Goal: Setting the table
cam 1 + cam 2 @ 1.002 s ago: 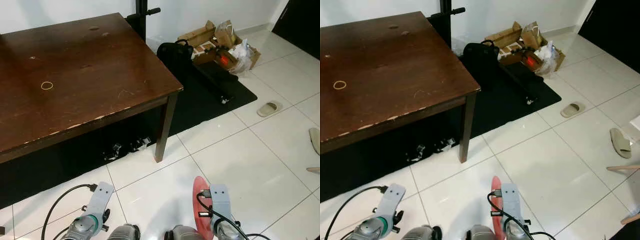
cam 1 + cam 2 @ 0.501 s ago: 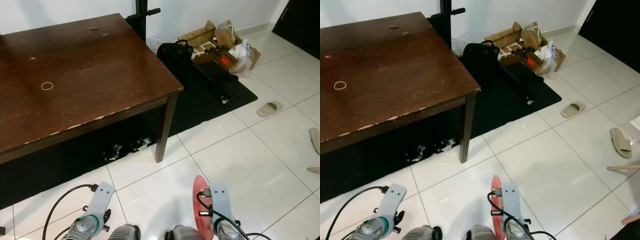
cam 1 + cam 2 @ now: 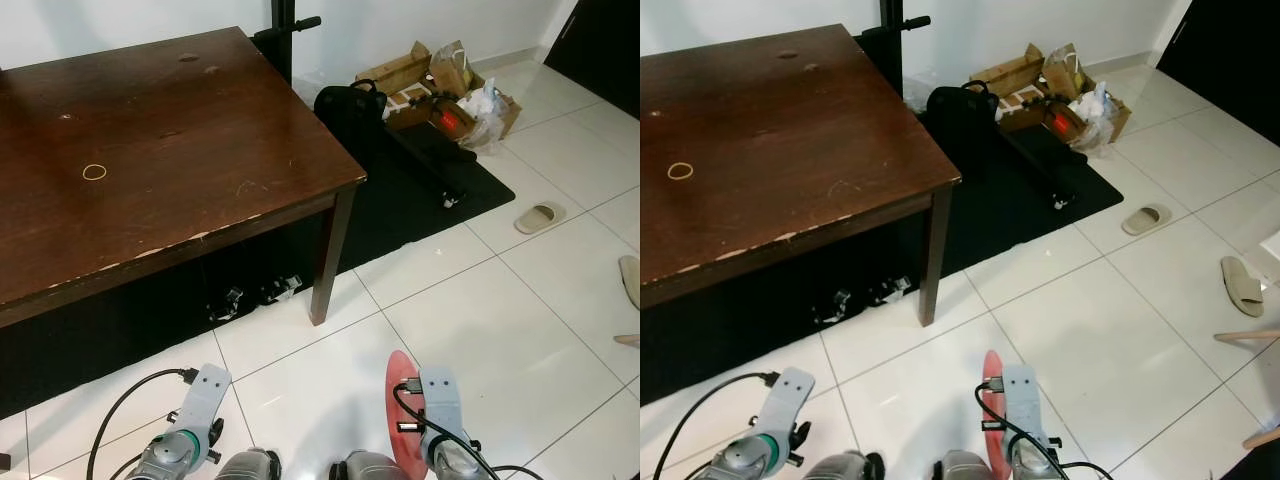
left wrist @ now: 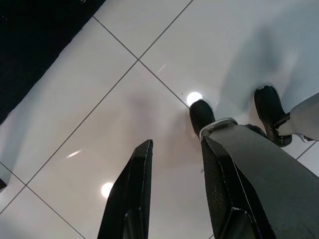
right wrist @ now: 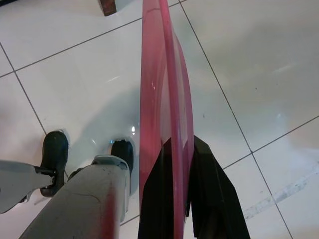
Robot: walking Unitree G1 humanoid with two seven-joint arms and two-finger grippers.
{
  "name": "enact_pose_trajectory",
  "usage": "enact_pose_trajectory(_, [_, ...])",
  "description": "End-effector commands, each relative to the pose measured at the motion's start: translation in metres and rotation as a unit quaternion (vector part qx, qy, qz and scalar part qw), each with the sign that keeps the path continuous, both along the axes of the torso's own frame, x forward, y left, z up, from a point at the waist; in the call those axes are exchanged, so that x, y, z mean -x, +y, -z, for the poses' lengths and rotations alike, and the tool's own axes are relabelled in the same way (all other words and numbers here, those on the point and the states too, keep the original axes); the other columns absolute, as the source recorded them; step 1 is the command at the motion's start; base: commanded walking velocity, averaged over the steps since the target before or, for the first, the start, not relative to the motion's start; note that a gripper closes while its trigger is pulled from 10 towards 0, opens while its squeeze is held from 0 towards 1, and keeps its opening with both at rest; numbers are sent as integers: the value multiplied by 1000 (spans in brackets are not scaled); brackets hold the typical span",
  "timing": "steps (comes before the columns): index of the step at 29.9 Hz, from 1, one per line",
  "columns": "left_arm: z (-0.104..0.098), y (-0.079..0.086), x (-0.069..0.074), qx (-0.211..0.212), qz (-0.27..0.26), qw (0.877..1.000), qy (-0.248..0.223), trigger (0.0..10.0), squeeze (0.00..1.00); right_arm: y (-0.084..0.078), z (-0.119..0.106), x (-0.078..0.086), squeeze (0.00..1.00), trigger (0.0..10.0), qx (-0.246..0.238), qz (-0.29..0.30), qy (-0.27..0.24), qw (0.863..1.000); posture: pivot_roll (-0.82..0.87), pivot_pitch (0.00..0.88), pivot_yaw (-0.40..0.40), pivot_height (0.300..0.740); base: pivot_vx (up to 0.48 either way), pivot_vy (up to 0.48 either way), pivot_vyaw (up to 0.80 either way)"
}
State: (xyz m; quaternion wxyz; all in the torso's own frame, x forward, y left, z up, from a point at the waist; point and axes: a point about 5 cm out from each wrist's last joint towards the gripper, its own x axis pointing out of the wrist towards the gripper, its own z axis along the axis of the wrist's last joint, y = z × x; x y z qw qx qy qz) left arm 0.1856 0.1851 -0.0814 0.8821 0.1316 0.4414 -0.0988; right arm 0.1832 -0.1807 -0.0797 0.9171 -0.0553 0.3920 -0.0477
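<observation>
The right pincer point(image 5: 177, 164) is clenched on the rim of a red plate point(image 5: 164, 89), which is held edge-on and upright, low at the robot's right side above the white tiled floor point(image 3: 480, 330). The plate is judged to be stiff, light and smooth, probably plastic or glazed, so it could slip or pivot between the two narrow fingers; a deep bite across the rim, as is seen here, is the sound place to hold it, and it should be levelled before being set down. The left pincer point(image 4: 174, 164) hangs released, its fingers parted over the floor beside the robot's foot point(image 4: 202, 113). Ahead and to the left stands the dark wooden table point(image 3: 150, 150), its top bare but for a small ring-shaped band point(image 3: 93, 171); the plate is well apart from it. Beyond the table corner a black mat point(image 3: 400, 200), a black bag point(image 3: 345, 105) and cardboard boxes point(image 3: 420, 75) are seen, and a slipper point(image 3: 540, 216) lies on the tiles.
</observation>
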Motion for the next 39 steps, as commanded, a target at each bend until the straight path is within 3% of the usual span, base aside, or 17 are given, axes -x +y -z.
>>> enact_pose_trajectory(1, [1, -1, 1, 0, 3, 1000, 2, 10000, 0, -1, 0, 0, 0, 10000, 2, 4, -2, 1000, -78, 0, 23, 740, 0, 0, 0])
enact_pose_trajectory(39, [-2, -4, -5, 6, 7, 1000, -6, 10000, 0, -1, 0, 0, 0, 10000, 2, 4, 0, 1000, -83, 0, 23, 740, 0, 0, 0])
